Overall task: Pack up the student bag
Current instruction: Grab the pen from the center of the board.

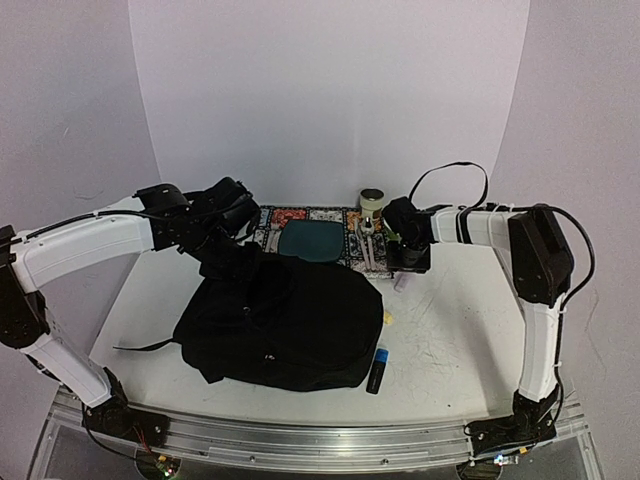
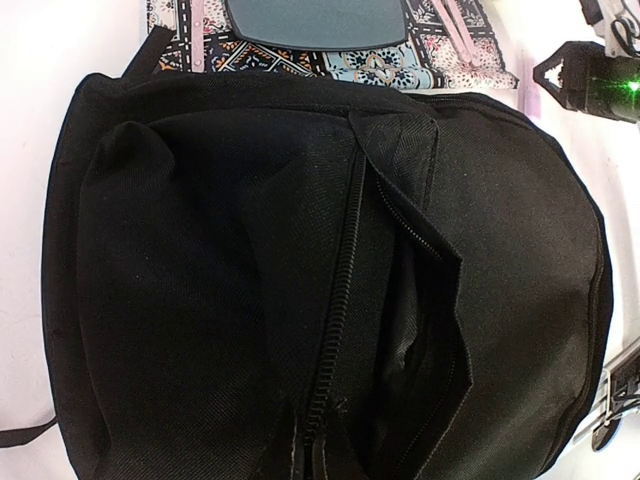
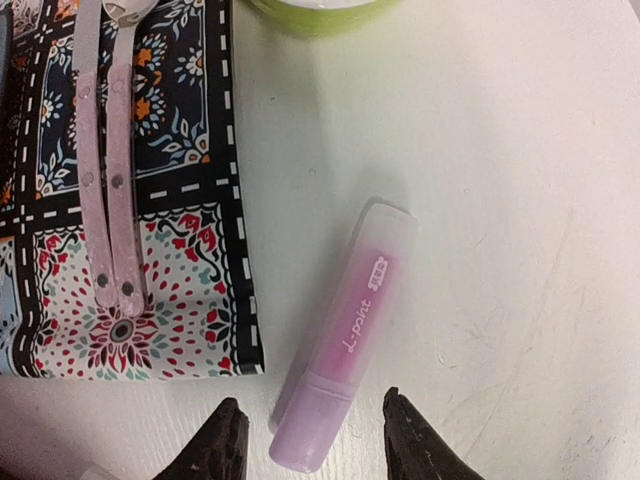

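Note:
The student bag (image 1: 285,325), a big black backpack, lies flat mid-table. In the left wrist view the student bag (image 2: 200,280) fills the frame, its zipper (image 2: 345,300) parted and a pocket gaping beside it. My left gripper (image 1: 228,256) sits at the bag's far-left top edge, shut on the fabric; its fingers are hidden. A pink highlighter (image 3: 345,345) lies on the table right of a patterned pouch (image 3: 150,200). My right gripper (image 3: 312,440) is open, its dark fingertips (image 3: 228,440) either side of the highlighter's near end without touching it.
On the patterned pouch (image 1: 345,240) behind the bag rests a teal flat case (image 1: 310,241). A roll of tape (image 1: 372,199) stands at the back. A blue and black marker (image 1: 377,370) lies by the bag's right corner, with a small yellow item (image 1: 388,318) just above it.

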